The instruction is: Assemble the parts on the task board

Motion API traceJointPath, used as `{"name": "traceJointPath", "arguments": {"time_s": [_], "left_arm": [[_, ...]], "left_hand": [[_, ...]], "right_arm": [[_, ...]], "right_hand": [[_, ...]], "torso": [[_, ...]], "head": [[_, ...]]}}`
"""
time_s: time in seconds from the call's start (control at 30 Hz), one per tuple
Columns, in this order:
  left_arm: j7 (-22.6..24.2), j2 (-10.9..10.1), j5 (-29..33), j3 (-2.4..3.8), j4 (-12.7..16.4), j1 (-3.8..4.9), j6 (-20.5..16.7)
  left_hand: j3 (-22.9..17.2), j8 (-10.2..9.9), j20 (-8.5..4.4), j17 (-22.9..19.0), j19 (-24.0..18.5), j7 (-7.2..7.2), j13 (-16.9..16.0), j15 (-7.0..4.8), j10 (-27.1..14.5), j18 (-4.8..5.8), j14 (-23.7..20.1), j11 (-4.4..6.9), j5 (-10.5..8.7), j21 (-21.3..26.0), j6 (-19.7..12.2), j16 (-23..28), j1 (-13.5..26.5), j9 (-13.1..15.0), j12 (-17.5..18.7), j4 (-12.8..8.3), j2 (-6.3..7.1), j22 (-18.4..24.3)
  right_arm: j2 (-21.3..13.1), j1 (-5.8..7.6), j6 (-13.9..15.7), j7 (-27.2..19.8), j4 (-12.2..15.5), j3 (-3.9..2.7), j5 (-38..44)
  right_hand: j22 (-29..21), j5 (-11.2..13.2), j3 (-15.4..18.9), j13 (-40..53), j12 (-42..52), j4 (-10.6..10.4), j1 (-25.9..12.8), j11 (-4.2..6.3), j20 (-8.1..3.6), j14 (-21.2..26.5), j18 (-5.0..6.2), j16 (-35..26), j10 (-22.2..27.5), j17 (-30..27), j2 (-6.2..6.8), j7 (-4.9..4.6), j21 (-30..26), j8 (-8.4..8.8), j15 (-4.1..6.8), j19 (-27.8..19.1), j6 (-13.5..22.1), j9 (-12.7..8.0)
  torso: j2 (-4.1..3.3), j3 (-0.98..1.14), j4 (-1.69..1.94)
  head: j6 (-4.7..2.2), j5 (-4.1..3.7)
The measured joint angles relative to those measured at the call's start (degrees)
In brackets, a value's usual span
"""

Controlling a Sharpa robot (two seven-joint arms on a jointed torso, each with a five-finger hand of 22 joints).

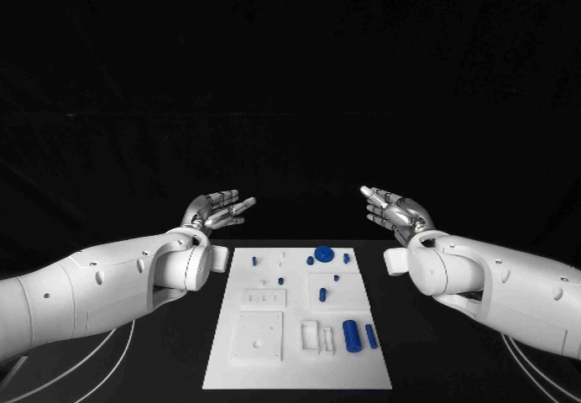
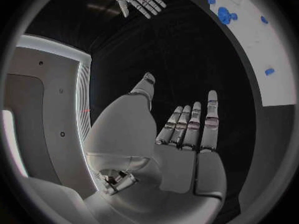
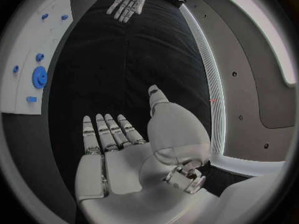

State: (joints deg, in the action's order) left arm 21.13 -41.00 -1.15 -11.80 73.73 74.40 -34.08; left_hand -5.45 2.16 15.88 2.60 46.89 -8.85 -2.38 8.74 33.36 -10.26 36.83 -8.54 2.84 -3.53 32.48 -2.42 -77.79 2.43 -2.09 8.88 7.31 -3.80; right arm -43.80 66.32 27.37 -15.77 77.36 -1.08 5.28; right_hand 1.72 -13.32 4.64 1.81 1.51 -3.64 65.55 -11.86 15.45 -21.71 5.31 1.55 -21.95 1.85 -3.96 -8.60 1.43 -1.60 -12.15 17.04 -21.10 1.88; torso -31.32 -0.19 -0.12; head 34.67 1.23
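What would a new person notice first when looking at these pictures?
First, the two silver hands, the left hand and the right hand, raised open and empty beyond the far end of the white task board. Next, the blue parts on the board: a round part near its far edge and a long cylinder near its right edge.

The scene is dim; the black counter swallows light, the white task board looks bright, and wrist pictures bend strongly at edges.
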Motion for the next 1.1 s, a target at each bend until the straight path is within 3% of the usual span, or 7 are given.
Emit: {"name": "traceJointPath", "arguments": {"time_s": [0.37,0.6,0.7,0.77,0.8,0.93,1.1], "left_arm": [[-1.89,0.07,-0.54,-0.08,-0.16,0.08,2.45],[-2.26,-1.32,-0.47,-0.08,0.19,0.08,3.85],[-2.25,-1.86,-0.53,-0.08,0.82,0.1,4.5],[-2.21,-2.24,-0.61,-0.07,1.2,0.17,4.86],[-2.18,-2.55,-0.7,-0.07,1.5,0.26,5.09],[-2.09,-3.68,-1.05,0.01,2.89,0.96,5.95],[-2.06,-4.55,-1.53,0.31,5.05,1.65,7.28]], "left_hand": [[-0.07,0.0,0.19,0.02,0.54,-0.34,-0.01,0.08,0.94,0.01,0.49,-0.25,0.02,0.0,0.6,-0.03,-0.77,0.03,0.0,0.07,0.07,-0.04],[0.34,0.23,-1.19,0.27,2.93,-1.09,-0.16,1.04,4.06,-0.87,6.05,-1.19,0.23,-0.67,2.76,-0.29,-1.08,0.14,-0.22,-2.28,-1.59,-0.24],[1.44,0.63,-4.22,0.74,6.66,-1.55,-0.71,1.42,15.48,1.39,17.87,-1.7,1.7,-2.28,6.64,-1.52,-1.02,0.35,-0.75,-5.21,-3.86,-0.77],[2.21,0.93,-6.09,0.95,8.87,-1.71,-0.89,0.6,21.63,2.42,22.6,-1.48,1.99,-3.53,9.95,-2.28,-1.06,0.56,-1.08,-6.83,-4.99,-1.12],[3.11,1.01,-7.22,0.97,10.0,-1.6,-0.89,0.03,23.28,3.98,24.53,-1.23,1.99,-4.13,12.16,-2.14,-1.0,0.65,-1.1,-8.22,-5.85,-1.16],[4.63,1.01,-8.9,1.04,11.68,-1.19,-0.89,-1.09,25.18,4.55,27.59,-0.73,1.99,-5.29,14.69,-1.97,-1.14,0.75,-1.11,-10.33,-7.1,-1.18],[5.27,1.01,-9.02,1.04,11.8,-1.21,-0.88,-1.27,25.19,4.55,27.78,-0.74,1.99,-5.32,15.08,-1.97,-1.07,0.75,-1.11,-11.41,-7.77,-0.99]], "right_arm": [[0.34,2.05,-12.84,9.33,-4.37,-0.33,4.83],[1.77,1.73,-13.28,9.05,-8.4,-0.33,16.3],[2.74,1.75,-12.87,8.41,-9.54,-0.33,22.6],[3.31,1.77,-12.86,8.23,-10.25,-0.39,26.66],[3.65,1.79,-12.9,8.18,-10.67,-0.45,29.62],[4.42,1.89,-13.3,8.25,-11.29,-0.77,39.72],[5.39,2.15,-14.27,9.34,-11.2,-1.3,52.71]], "right_hand": [[0.25,-0.73,-0.92,0.23,0.22,5.6,5.84,-0.14,-0.19,-4.31,0.9,0.21,-4.12,0.22,1.1,-0.23,0.23,-0.34,-0.16,3.31,-4.27,0.25],[0.94,-2.88,-4.03,0.84,1.06,12.19,8.14,0.54,-2.14,-19.79,0.91,0.99,-17.7,1.09,1.77,-1.2,1.23,-1.06,0.42,14.65,-17.29,0.89],[1.46,-4.09,-6.3,1.11,1.5,14.69,8.14,1.57,-3.87,-28.6,0.9,1.68,-25.65,1.86,1.77,-0.8,2.22,-1.21,1.88,23.3,-24.9,1.32],[1.69,-4.89,-7.78,1.22,1.5,16.17,8.14,2.23,-5.08,-33.66,0.9,1.76,-29.36,2.39,1.77,-0.41,2.9,-1.5,3.21,28.11,-28.37,1.49],[1.81,-5.34,-8.98,1.27,1.5,16.94,8.14,2.66,-5.99,-37.09,0.9,1.79,-31.47,2.83,1.77,-0.21,3.45,-1.5,4.12,31.35,-30.37,1.57],[2.53,-6.72,-12.15,1.36,1.5,18.41,7.23,4.11,-8.99,-47.92,0.89,3.18,-36.92,4.81,2.68,0.39,5.87,-1.83,7.13,41.49,-35.33,1.82],[3.76,-7.77,-14.02,1.42,1.5,19.28,6.23,5.66,-11.97,-57.09,1.77,6.8,-41.55,9.04,3.68,1.06,9.23,-1.84,9.94,51.22,-39.47,2.0]], "torso": [[0.0,0.0,0.0],[-0.06,-0.05,0.09],[-0.19,-0.07,0.09],[-0.33,-0.07,0.13],[-0.46,-0.07,0.13],[-1.15,-0.11,0.34],[-2.48,-0.18,0.98]], "head": [[0.01,0.01],[1.11,0.6],[1.29,0.83],[1.37,0.92],[1.39,0.93],[1.31,0.9],[0.85,0.4]]}}
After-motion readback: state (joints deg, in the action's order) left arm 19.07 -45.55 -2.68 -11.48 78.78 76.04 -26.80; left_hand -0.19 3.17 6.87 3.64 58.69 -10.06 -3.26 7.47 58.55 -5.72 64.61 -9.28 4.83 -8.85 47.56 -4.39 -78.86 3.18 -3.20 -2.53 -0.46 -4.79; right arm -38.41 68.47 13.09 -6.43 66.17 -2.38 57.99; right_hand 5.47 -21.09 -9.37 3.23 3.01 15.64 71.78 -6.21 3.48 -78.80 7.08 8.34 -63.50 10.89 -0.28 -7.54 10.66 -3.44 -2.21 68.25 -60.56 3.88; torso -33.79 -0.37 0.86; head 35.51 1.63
